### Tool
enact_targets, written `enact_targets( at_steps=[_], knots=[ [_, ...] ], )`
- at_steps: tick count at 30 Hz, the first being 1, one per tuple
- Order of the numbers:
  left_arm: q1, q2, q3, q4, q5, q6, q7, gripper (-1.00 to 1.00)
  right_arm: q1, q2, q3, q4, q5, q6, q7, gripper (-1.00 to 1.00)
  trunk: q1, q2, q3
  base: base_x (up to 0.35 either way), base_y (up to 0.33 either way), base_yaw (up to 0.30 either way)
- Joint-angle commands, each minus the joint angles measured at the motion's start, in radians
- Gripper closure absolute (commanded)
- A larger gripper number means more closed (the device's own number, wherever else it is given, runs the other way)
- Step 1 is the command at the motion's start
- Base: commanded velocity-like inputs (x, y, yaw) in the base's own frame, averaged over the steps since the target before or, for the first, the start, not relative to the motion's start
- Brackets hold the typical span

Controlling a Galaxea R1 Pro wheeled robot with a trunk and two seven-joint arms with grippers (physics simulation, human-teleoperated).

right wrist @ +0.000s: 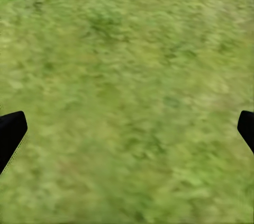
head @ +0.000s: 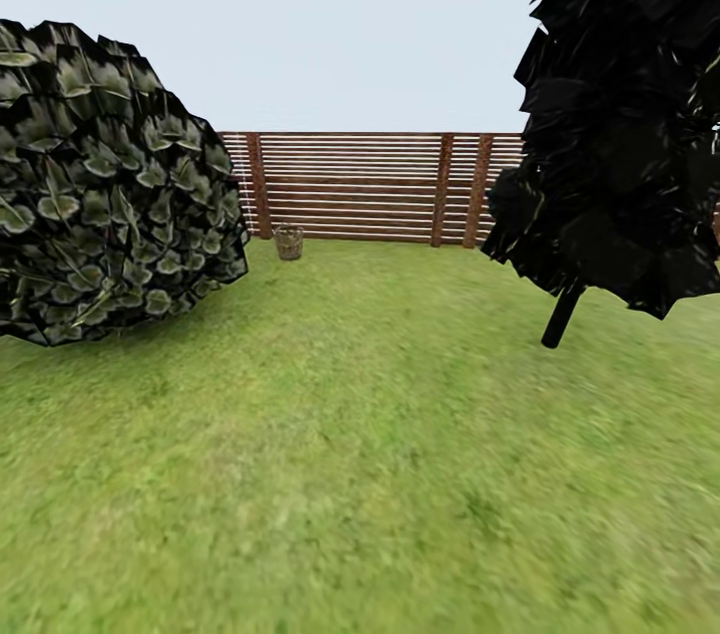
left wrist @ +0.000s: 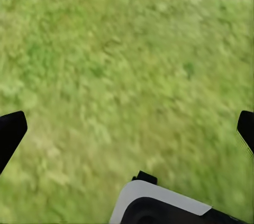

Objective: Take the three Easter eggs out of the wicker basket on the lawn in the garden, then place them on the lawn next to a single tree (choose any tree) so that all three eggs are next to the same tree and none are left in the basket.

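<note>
Both grippers hang over bare grass with their fingers spread wide and nothing between them. Seen from the left wrist camera, the left gripper shows as two black fingertips at opposite edges of the picture, with patchy green lawn in the gap and a white and black piece of the robot's body below them. Seen from the right wrist camera, the right gripper is held the same way, its dark fingertips far apart over blurred grass.

From the head camera, going left to right: a big rounded bush with pale-veined dark leaves sits on the left, its lower edge near the grass. Just past its right side, far off at the foot of the fence, stands the wicker basket, small and brown, upright on the lawn. It is too distant to tell whether any Easter eggs lie inside. Behind it a brown slatted wooden fence runs across the back of the garden under a pale sky. On the right rises a very dark, almost black mass of foliage on a short, thin, slanting dark trunk, well apart from the basket. Open lawn fills the foreground.
</note>
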Motion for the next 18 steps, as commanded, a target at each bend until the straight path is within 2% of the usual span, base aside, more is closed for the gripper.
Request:
enact_targets(
  at_steps=[1, 18],
  knots=[
    [0.0, 0.0, -0.006, -0.001, 0.0, -0.001, 0.008, -1.0, -0.001, 0.0, -0.008, 0.0, 0.008, -0.003, -0.001, -1.0, 0.001, -0.002, -0.002, 0.336, 0.0, 0.0],
    [0.0, 0.001, -0.006, -0.002, 0.0, -0.002, 0.008, -1.0, -0.001, 0.002, -0.008, 0.0, 0.007, -0.005, -0.001, -1.0, 0.001, -0.002, -0.002, 0.336, 0.0, 0.017]
  ],
)
